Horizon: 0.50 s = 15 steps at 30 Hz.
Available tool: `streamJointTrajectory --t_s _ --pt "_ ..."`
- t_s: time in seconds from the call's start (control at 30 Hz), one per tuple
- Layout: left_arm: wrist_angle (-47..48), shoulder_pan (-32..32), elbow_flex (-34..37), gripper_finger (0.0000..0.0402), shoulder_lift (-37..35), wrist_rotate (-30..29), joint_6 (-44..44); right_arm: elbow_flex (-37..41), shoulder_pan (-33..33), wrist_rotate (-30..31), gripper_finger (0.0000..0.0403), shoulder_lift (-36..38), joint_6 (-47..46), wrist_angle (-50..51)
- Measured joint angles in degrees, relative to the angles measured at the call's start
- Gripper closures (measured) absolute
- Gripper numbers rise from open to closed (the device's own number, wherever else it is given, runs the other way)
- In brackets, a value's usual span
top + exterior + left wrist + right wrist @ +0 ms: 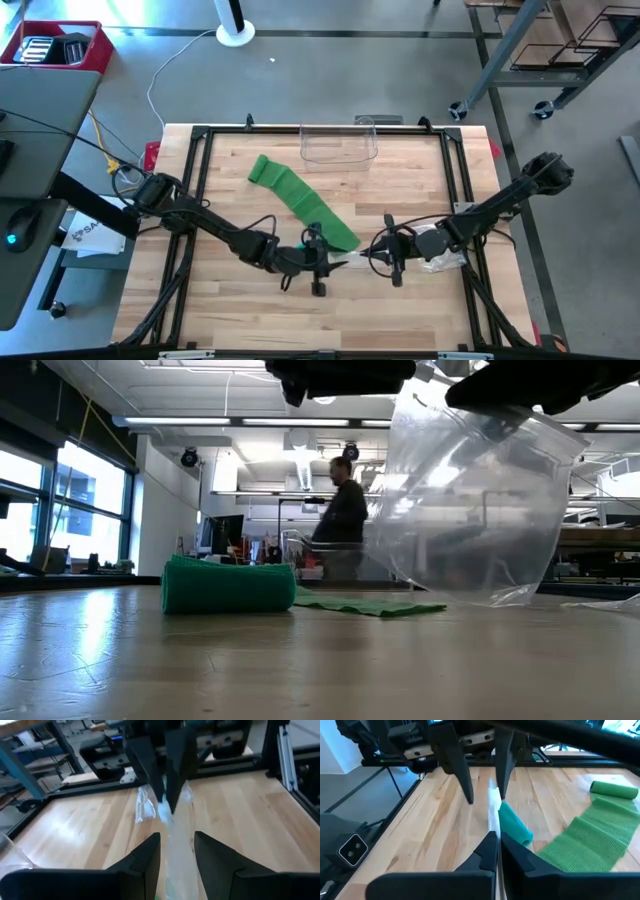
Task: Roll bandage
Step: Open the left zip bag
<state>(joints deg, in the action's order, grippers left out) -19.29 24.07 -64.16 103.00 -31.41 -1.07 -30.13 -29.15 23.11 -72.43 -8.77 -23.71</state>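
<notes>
Bandage [300, 203], green, half unrolled, lies diagonal at table centre, roll end toward 10 o'clock. High view: left gripper [318, 262] and right gripper [385, 250] face each other at 6 o'clock over clear plastic bag [440, 262].

Low view: bag hangs lifted; person beyond table.

Left wrist view: fingers parted, about to close on bag.

Right wrist view: fingers pinched tight on bag edge. Judgement: rolling not begun; bag handover in hand, next set bag aside. Clear bin [339, 144] at 12 o'clock, no obstacle.
</notes>
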Motion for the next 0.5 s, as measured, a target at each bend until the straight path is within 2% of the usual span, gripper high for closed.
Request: streamJointTrajectory --t_s 0.23,0.5 --pt "-3.67 -0.04 0.0 0.0293 0.0 -1.73 -2.48 0.0 0.0 0.0 0.0402 0.02 0.0 0.4" --pt "-4.25 -0.08 0.0 0.0371 0.0 0.19 -4.23 0.0 0.0 -0.04 0.0402 0.02 0.22 0.35"
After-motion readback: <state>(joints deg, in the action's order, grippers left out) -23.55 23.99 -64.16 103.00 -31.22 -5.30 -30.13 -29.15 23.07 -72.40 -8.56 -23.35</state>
